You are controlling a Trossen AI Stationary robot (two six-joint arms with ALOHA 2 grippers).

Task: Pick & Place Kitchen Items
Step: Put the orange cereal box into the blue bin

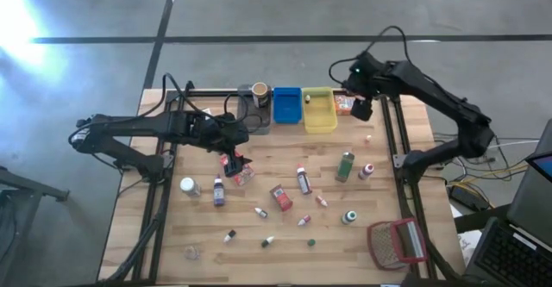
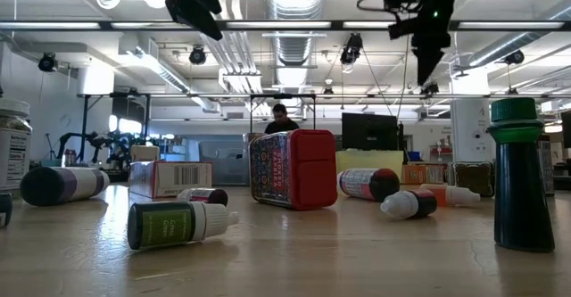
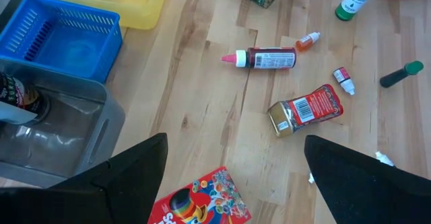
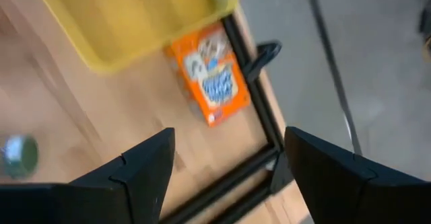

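As items lay scattered over the table (image 1: 285, 162), both grippers were held open and empty.

The left gripper (image 1: 235, 160) was seen over a colourful box (image 3: 202, 200), its fingers (image 3: 128, 177) spread wide, the box just beneath and between them with its long axis slanted across the gap. Three bins were counted at the back: grey (image 1: 256, 108), blue (image 1: 286, 104), yellow (image 1: 319, 110). The right gripper (image 1: 360, 108), fingers (image 4: 135, 167) also wide, was held above one orange box (image 4: 210, 72) lying just beside the yellow bin, and was judged the nearer arm for it.

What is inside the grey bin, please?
A brown-lidded jar stands in the grey bin, also seen in the left wrist view. Its base is in view on the bin's floor.
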